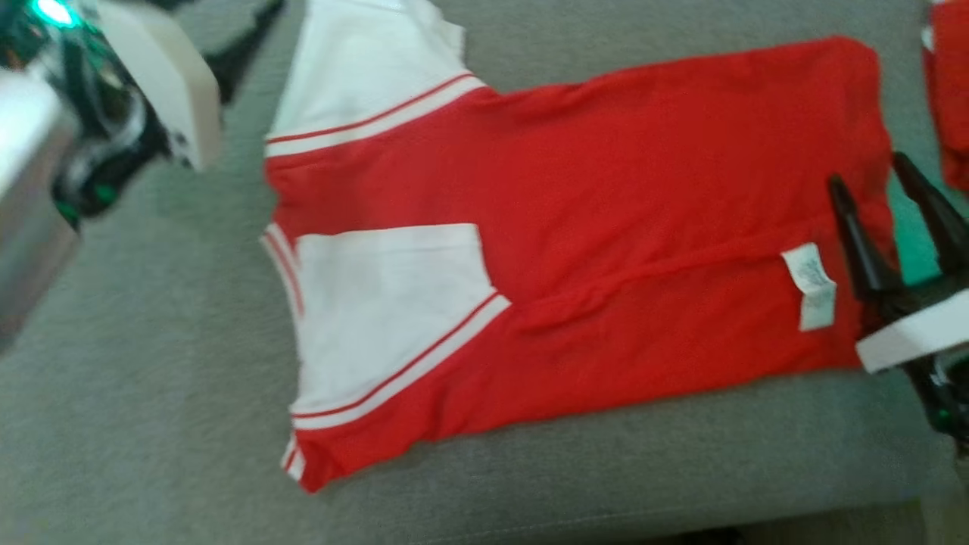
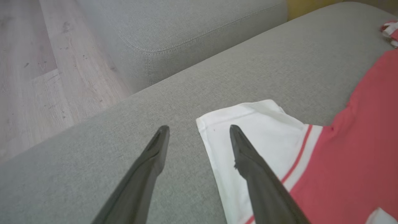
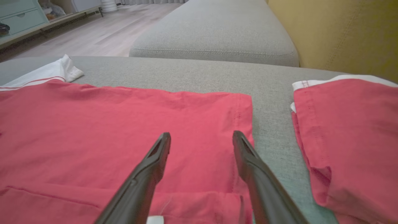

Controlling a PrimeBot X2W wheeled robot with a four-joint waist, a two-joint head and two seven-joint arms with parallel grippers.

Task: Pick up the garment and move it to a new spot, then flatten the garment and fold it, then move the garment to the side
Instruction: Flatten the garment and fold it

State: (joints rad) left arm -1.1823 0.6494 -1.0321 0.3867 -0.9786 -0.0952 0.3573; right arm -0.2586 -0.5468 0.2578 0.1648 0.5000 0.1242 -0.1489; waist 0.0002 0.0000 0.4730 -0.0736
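While garment (image 1: 606, 189) lies flat on grey sofa (image 1: 136, 363), near long side folded in, we log both tools spread, gripping nothing. Left tool (image 2: 198, 127) sits astride edge of far white sleeve (image 2: 255, 121); right tool (image 3: 201, 133) hangs over hem corner.

Risks, our judgement:
- single-layer pinch drags fold askew
- soft cushion lets cloth bunch
- right tool may snag second red garment (image 3: 348, 124) just beside

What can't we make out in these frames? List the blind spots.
Print on the white care label of the red T-shirt with white sleeves: head view, blurred and too small.
Its far white sleeve: head view, cut by the top edge.
Second red garment: right wrist view, cut by the right edge.
Whether the open right gripper touches the shirt: right wrist view, angle hides any gap.
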